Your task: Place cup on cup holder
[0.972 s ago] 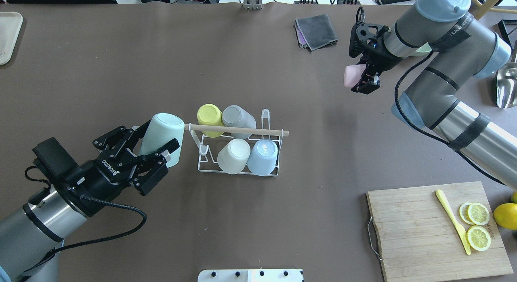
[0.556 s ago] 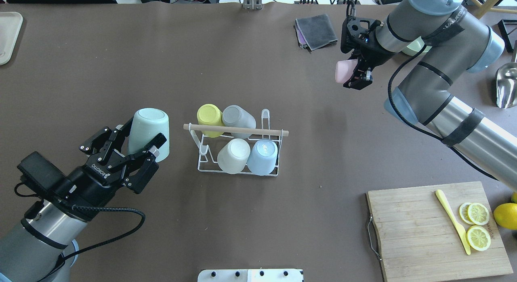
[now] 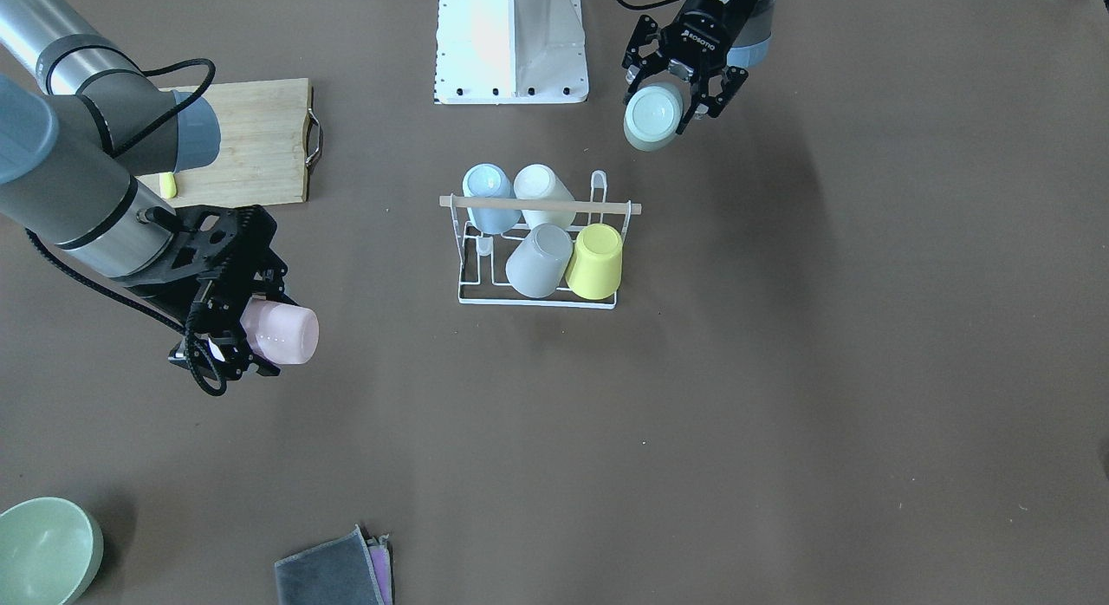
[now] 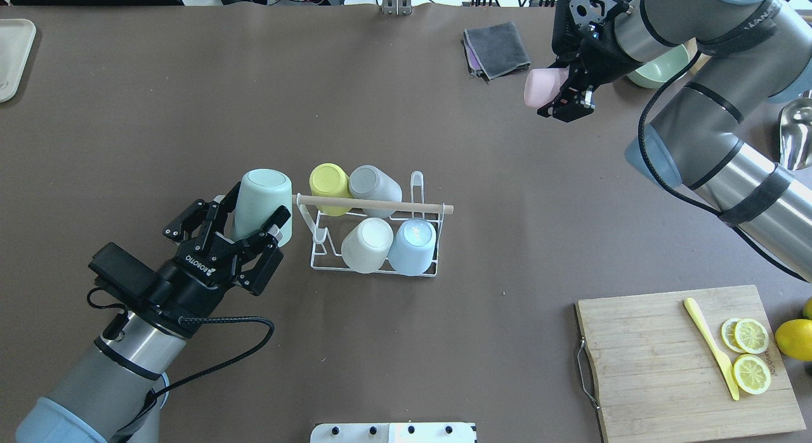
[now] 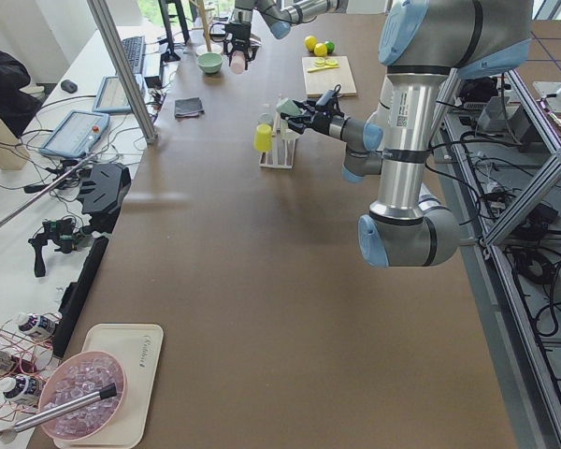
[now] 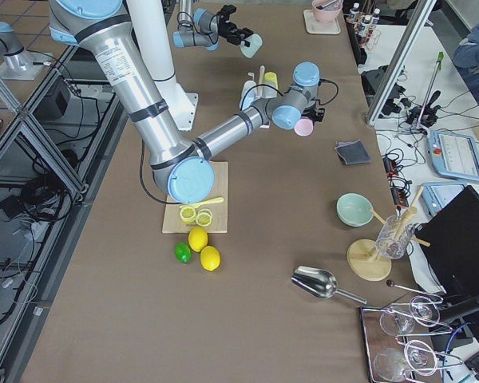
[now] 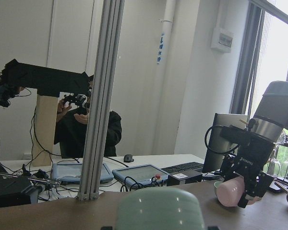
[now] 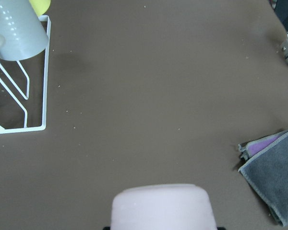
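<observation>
The cup holder (image 4: 406, 206) stands mid-table with four cups on its prongs: yellow cup (image 4: 328, 181), grey cup (image 4: 374, 183), cream cup (image 4: 366, 245) and blue cup (image 4: 412, 246). My left jaws are clamped around a mint cup (image 4: 260, 205), held just beside the wooden rod's end; I can't tell if they touch. My right jaws grip a pink cup (image 4: 542, 87) well apart from the holder, near the grey cloth (image 4: 498, 46).

ROBOTIQ on left hand (image 4: 252, 212)
</observation>
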Action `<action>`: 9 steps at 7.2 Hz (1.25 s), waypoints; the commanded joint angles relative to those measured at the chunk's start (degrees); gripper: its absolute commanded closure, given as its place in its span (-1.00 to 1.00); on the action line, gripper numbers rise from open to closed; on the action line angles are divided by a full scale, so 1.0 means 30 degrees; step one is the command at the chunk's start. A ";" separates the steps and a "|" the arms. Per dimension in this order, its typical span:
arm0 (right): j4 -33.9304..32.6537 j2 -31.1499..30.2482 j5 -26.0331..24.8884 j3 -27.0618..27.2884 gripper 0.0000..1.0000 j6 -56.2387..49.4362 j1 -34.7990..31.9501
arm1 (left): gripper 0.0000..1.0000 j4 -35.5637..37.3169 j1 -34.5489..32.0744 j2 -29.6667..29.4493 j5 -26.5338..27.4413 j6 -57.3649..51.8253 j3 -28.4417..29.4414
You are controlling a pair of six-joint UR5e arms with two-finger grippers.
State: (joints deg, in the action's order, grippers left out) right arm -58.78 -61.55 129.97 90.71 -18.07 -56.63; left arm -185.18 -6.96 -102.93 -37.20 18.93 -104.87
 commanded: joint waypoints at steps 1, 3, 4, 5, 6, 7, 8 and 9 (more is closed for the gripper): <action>0.4742 -0.0634 -0.0283 0.0027 1.00 0.2841 0.0037 | 1.00 0.0056 -0.0054 -0.0579 0.0038 -0.0099 0.0443; 0.9487 -0.0636 -0.1510 -0.0526 1.00 0.5979 0.1029 | 1.00 0.0086 -0.0054 -0.1194 0.0067 -0.0070 0.1145; 1.2095 -0.0520 -0.2823 -0.1139 1.00 0.7706 0.1993 | 1.00 0.0115 -0.0054 -0.1516 0.0444 -0.0099 0.1466; 1.4470 -0.0374 -0.4083 -0.1842 1.00 0.8912 0.2641 | 1.00 0.0115 -0.0054 -0.1664 0.0477 -0.0099 0.1759; 1.6437 -0.0169 -0.4850 -0.2429 1.00 1.0635 0.2908 | 1.00 0.0115 -0.0025 -0.1840 0.0623 -0.0099 0.2313; 1.8574 0.0355 -0.5902 -0.3276 1.00 1.2103 0.3201 | 1.00 0.0173 -0.0025 -0.1957 0.0653 -0.0099 0.2696; 1.9872 0.0882 -0.6463 -0.3922 1.00 1.3191 0.3291 | 1.00 0.0203 0.0004 -0.2046 0.0682 -0.0128 0.2903; 2.1422 0.1467 -0.7339 -0.4654 1.00 1.3724 0.3640 | 1.00 0.0232 0.0005 -0.2047 0.0683 -0.0128 0.2905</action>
State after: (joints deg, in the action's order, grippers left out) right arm -0.33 -59.19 110.98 79.42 20.09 -46.76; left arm -184.60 -6.98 -108.92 -35.22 18.58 -96.55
